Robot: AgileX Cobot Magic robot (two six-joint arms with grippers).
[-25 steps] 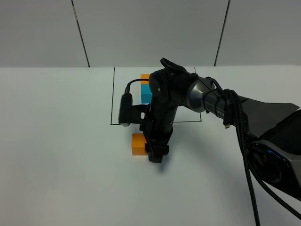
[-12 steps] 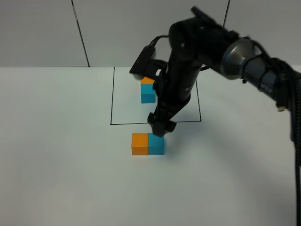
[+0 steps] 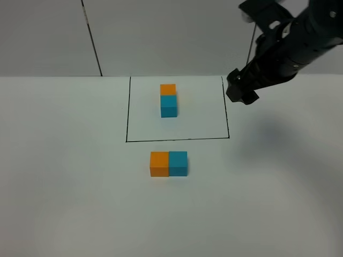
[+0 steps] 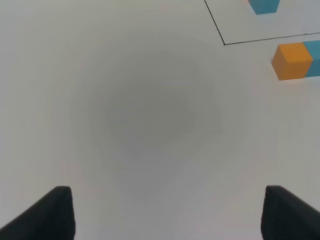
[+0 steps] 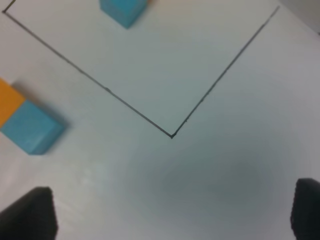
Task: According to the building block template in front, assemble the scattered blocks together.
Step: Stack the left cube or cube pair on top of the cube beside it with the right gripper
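On the white matte tabletop (image 3: pixel 69 203), nearest, the two loose matte cubes touch side by side, the orange cube (image 3: pixel 159 164) at 9 o'clock of the cyan-blue cube (image 3: pixel 178 163), just outside the 6 o'clock edge of a thin black outlined square (image 3: pixel 203 138). Inside it, toward 12 o'clock, sits the smaller joined orange-and-blue template pair (image 3: pixel 168 100), orange farthest; at its 3 o'clock the black right gripper (image 3: pixel 242 91) hangs in the air, jaws spread and empty, while the left gripper (image 4: pixel 167 215) also gapes over bare table. Behind stands a pale grey panelled wall (image 3: pixel 171 37) with dark seams
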